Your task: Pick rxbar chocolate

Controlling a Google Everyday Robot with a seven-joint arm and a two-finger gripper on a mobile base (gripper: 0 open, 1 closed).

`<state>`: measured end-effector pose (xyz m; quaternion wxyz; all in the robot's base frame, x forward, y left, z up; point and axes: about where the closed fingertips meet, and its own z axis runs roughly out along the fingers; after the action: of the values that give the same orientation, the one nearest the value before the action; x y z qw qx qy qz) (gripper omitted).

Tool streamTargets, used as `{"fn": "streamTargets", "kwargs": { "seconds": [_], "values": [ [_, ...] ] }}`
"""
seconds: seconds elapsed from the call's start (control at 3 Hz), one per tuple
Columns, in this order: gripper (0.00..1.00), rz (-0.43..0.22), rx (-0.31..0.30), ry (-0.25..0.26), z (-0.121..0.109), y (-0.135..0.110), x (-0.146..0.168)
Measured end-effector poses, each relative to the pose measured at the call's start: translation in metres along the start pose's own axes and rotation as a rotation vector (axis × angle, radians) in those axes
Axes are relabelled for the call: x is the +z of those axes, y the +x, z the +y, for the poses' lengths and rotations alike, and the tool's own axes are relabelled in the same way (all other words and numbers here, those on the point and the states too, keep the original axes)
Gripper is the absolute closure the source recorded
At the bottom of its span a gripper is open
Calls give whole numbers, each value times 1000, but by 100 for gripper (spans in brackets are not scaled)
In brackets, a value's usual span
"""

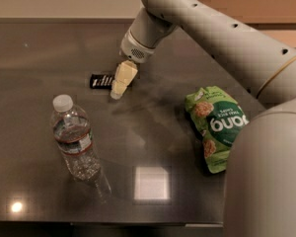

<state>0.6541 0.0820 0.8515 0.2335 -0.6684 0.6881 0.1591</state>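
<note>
The rxbar chocolate (100,80) is a small flat black wrapper with white lettering, lying on the dark table (153,137) left of centre. My gripper (119,89), with cream fingers pointing down, hangs right at the bar's right end and covers that end. The grey arm reaches in from the upper right.
A clear water bottle (75,140) with a white cap stands at the front left. A green snack pouch (218,124) lies to the right. The arm's large body (266,181) fills the lower right corner. A bright light reflection (152,182) shows on the table front.
</note>
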Motion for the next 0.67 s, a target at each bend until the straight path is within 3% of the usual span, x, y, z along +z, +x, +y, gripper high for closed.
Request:
{"fn": "streamTargets", "kwargs": {
  "seconds": [0.67],
  "values": [
    [4,28,8,-47,4,-8,24]
  ]
}}
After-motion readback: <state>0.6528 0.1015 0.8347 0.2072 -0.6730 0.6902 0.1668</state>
